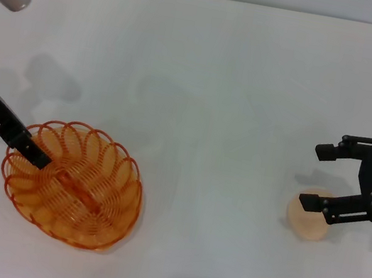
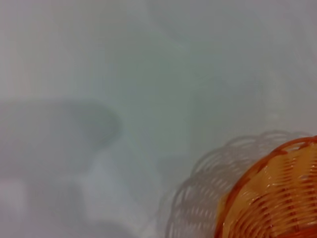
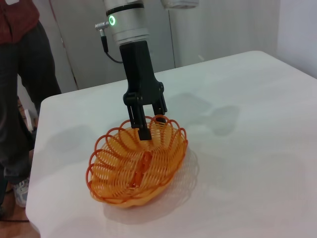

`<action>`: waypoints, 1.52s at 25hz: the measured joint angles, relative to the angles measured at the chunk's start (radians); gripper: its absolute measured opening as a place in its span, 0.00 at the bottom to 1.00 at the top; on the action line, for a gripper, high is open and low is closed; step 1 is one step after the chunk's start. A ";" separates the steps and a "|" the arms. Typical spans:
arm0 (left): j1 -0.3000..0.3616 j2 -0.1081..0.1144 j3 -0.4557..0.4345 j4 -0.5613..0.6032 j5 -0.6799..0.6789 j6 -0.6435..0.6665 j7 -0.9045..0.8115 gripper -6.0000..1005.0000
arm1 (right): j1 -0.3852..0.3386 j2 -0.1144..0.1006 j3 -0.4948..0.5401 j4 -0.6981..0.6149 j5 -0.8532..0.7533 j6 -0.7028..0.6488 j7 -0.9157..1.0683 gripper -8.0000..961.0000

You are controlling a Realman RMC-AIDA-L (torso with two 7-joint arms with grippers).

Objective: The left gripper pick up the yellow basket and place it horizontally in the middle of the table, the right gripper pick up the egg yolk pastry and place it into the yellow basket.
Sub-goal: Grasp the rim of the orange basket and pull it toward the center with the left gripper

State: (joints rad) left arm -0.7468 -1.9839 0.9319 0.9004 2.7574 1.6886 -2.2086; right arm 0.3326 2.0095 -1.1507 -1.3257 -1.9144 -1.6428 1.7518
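Orange-yellow wire loops form the basket, which sits at the near left of the table, well short of the middle where it belongs. The left gripper has its fingers straddling the basket's far rim, one inside and one outside the wire; whether they clamp it firmly cannot be told. The right gripper hovers well to the right of the basket with its jaws spread, directly above the pastry, which rests on the table partly under the lower finger. Risk 1: the grip takes only a thin scalloped edge, so on lifting the basket is likely to tilt or swing from that single point and could slip out, landing askew rather than horizontal. Risk 2: the wire is springy (it may flex under the pinch) and could snap free. Risk 3: the pastry looks soft and domed; an off-centre or hard closure could crush it or roll it away. Count: one basket, one pastry, two grippers, one table.
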 joint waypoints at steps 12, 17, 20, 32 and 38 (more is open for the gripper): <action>-0.002 -0.006 0.010 -0.008 0.015 -0.013 -0.012 0.54 | -0.003 0.000 -0.002 -0.001 0.000 0.000 0.000 0.91; -0.003 -0.014 0.011 -0.011 0.024 -0.016 -0.009 0.33 | -0.004 0.000 -0.003 -0.004 0.002 -0.002 0.000 0.91; -0.004 -0.014 0.011 -0.012 0.025 -0.009 -0.008 0.23 | -0.004 0.000 -0.003 -0.006 0.004 -0.006 0.000 0.91; -0.014 -0.015 0.013 -0.010 0.022 0.003 -0.002 0.16 | 0.000 0.000 0.003 -0.008 0.000 -0.012 0.000 0.91; -0.018 -0.015 0.013 -0.009 0.018 0.016 0.014 0.14 | 0.001 0.000 0.005 -0.005 -0.001 -0.012 0.000 0.91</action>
State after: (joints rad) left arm -0.7649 -1.9987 0.9450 0.8918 2.7757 1.7051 -2.1948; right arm 0.3333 2.0095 -1.1459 -1.3306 -1.9153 -1.6552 1.7517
